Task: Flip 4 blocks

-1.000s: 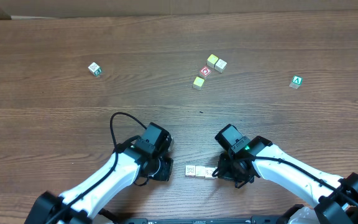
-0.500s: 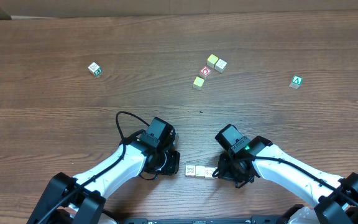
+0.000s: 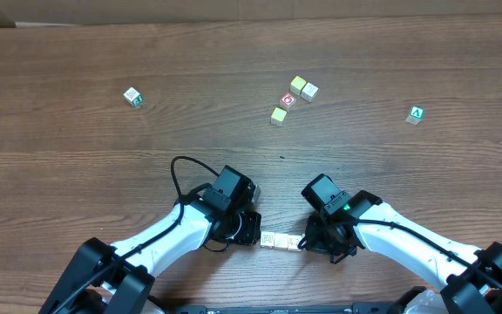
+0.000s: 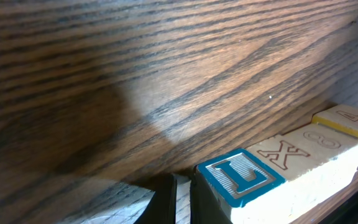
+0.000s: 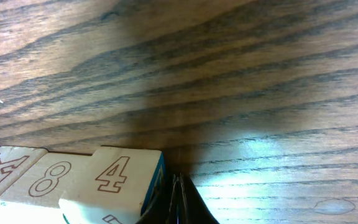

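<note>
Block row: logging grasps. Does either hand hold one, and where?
Nothing is held: left hand and right hand, both shut, sit at opposite ends of the block row.

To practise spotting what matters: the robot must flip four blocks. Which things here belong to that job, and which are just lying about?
Job: row of four blocks marked I, X, 8, 4.
Lying about: red-ring cube; yellowish cube beside it; pair of cubes just beyond it; green-marked cube at left; green-marked cube at right.

my left gripper (image 3: 250, 230) and right gripper (image 3: 307, 242), both with jaws closed, held low, tips pointing mostly down at the table; my arms angle inward from the lower corners.
</note>
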Controlling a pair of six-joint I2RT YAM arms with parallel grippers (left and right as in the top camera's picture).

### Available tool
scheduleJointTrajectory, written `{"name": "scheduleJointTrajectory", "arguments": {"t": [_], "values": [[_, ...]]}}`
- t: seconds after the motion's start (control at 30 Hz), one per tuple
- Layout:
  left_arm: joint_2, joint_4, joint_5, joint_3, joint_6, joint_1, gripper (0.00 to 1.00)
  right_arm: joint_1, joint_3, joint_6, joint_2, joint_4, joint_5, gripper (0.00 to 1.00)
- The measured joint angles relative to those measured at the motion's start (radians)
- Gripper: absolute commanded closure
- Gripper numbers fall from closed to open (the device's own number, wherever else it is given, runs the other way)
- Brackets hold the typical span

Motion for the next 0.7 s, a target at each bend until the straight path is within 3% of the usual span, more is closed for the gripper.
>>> {"name": "scheduleJointTrajectory", "arguments": {"t": [0.7], "values": [[0.000,0.026,-0.032,-0.003,-0.026,-0.002,0.96,-0.001,0.000,-0.047,0.008,-0.011,-0.064,0.96]]}}
